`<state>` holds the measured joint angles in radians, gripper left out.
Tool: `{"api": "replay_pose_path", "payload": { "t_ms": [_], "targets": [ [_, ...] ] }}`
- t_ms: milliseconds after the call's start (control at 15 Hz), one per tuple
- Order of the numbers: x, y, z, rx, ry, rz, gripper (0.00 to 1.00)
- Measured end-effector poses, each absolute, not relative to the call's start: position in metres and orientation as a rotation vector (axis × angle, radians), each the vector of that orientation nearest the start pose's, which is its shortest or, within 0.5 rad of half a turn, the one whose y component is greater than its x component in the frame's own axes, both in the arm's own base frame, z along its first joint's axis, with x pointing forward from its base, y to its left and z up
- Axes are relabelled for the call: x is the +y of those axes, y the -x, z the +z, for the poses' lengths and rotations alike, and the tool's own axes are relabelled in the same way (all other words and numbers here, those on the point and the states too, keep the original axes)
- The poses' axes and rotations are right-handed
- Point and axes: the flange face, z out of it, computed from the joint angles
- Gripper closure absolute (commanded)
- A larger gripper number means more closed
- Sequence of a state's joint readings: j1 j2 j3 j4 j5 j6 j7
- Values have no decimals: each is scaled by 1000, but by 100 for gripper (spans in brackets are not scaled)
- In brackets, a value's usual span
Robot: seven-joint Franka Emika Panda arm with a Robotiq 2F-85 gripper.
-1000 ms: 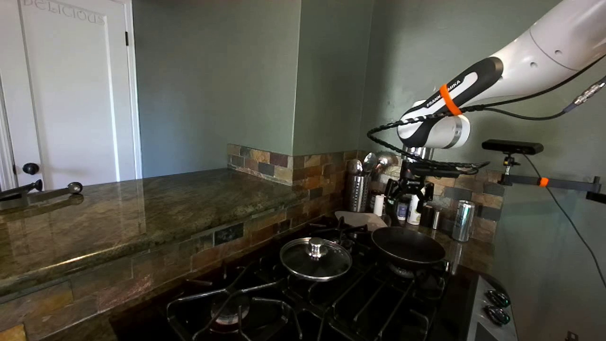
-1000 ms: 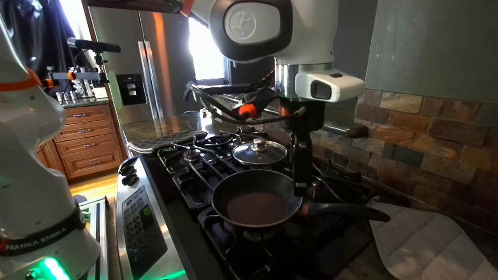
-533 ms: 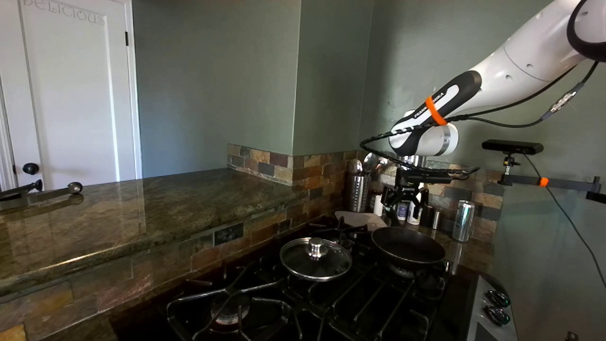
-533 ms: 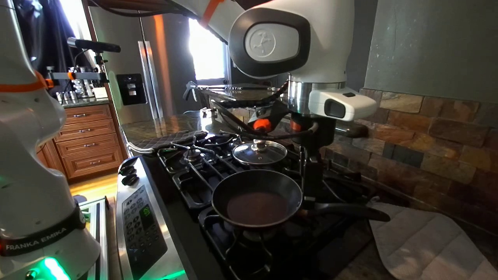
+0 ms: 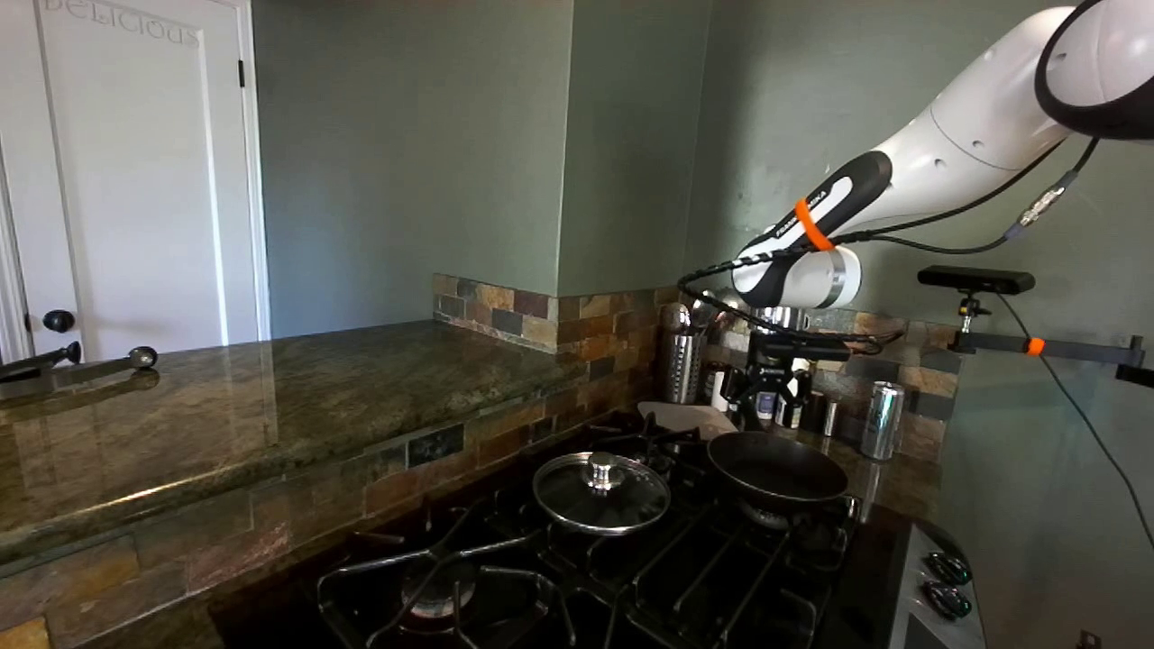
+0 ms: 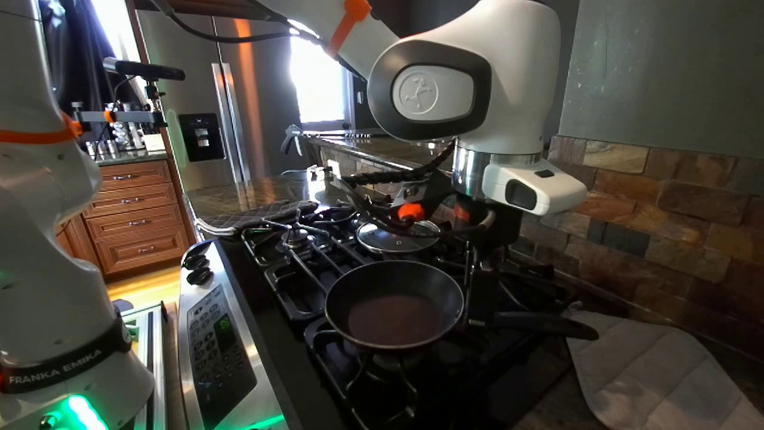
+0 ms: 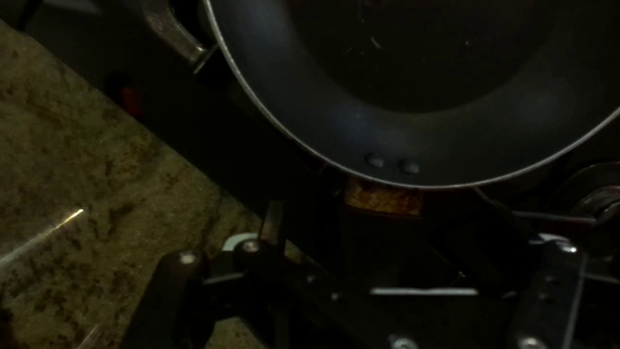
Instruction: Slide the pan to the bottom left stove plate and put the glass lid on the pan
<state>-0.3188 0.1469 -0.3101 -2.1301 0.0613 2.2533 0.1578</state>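
Pan [image 6: 394,322]: on the grates [image 5: 388,563], near centre of frame in an exterior view, inside facing up, handle [image 6: 546,324] out to the right. Wrist view has it across the upper right, cut off by the frame edges, two rivets [image 7: 374,160] low on its wall.

End effector [image 7: 411,235]: jaws spread in the wrist view, one side left of the handle, one right. Contact with the handle: can't tell, too dark down there. In an exterior view the arm [image 6: 519,83] is across the top, end effector side-on, pointing down, just right of the pan rim and overlapping the root of the handle.

Lid [image 5: 595,512]: knob [image 5: 604,469] up, on the grates left of the pan in an exterior view, rims close with a gap showing. In an exterior view the lid [image 6: 388,243] is up behind the pan, partly covered by parts of the arm.

Burner [image 6: 295,239]: up and left of the pan in an exterior view, right of and above the control knobs [image 6: 200,276]; pan apart from it.

Also: grey quilted pad [image 6: 650,370] lower right, handle tip overlapping its edge in frame, touching or not can't tell. Control panel [image 6: 222,373] lower left. Can [image 5: 882,422] upright, right of the pan in an exterior view; utensil holder [image 5: 682,370] up and left of the pan, by the tiles [image 5: 609,329]. Counter [image 5: 297,424] lower left there; also left edge of the wrist view.
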Motion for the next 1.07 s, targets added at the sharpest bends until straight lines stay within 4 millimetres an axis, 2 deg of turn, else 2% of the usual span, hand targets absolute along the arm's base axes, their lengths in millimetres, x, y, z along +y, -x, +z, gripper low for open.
{"api": "replay_pose_path", "payload": {
  "t_ms": [200,267,333,400,467,600,667,867,1000,1067],
  "targets": [
    [-328,-456,340,1273,2865,26,0],
    [-328,-457,339,1281,2862,28,5],
    [-328,-457,337,1286,2860,31,23],
    [-328,-457,336,1289,2859,35,29],
    [-328,-457,335,1293,2857,38,29],
    [-328,-457,333,1300,2855,45,46],
    [-328,-457,331,1304,2853,50,17],
    [-328,-457,328,1316,2848,58,2],
    [-328,-457,327,1319,2847,62,0],
    [-328,-457,326,1321,2847,63,29]
  ]
}}
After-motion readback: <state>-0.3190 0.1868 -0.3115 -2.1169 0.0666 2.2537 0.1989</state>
